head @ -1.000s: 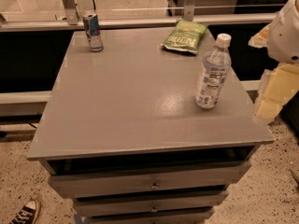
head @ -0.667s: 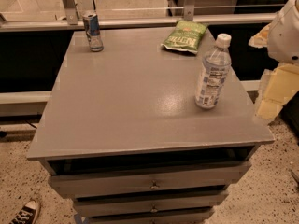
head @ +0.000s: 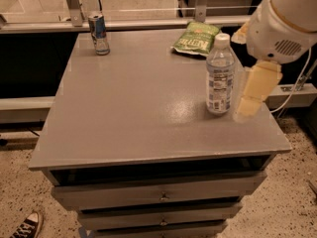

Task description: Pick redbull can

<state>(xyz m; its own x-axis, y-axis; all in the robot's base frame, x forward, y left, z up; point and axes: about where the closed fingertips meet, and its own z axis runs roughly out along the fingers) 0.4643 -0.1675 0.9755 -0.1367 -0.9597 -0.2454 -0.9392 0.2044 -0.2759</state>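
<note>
The redbull can [head: 99, 33] stands upright at the far left corner of the grey cabinet top [head: 138, 108]; it is slim, blue and silver with a silver top. My gripper [head: 251, 92], cream-coloured under a white arm housing [head: 285, 26], hangs at the right edge of the top, just right of the clear water bottle [head: 220, 74]. It is far from the can, across the whole width of the top, and holds nothing that I can see.
A green chip bag [head: 196, 37] lies at the far right of the top, behind the bottle. Drawers [head: 161, 195] run below the front edge. A metal rail [head: 148, 24] and dark gap lie behind. A shoe [head: 25, 227] is on the floor at lower left.
My arm and gripper have moved left and now hang closer to the water bottle, taking up more of the view. The bottle has tipped to the left; the can and bag have not moved.
</note>
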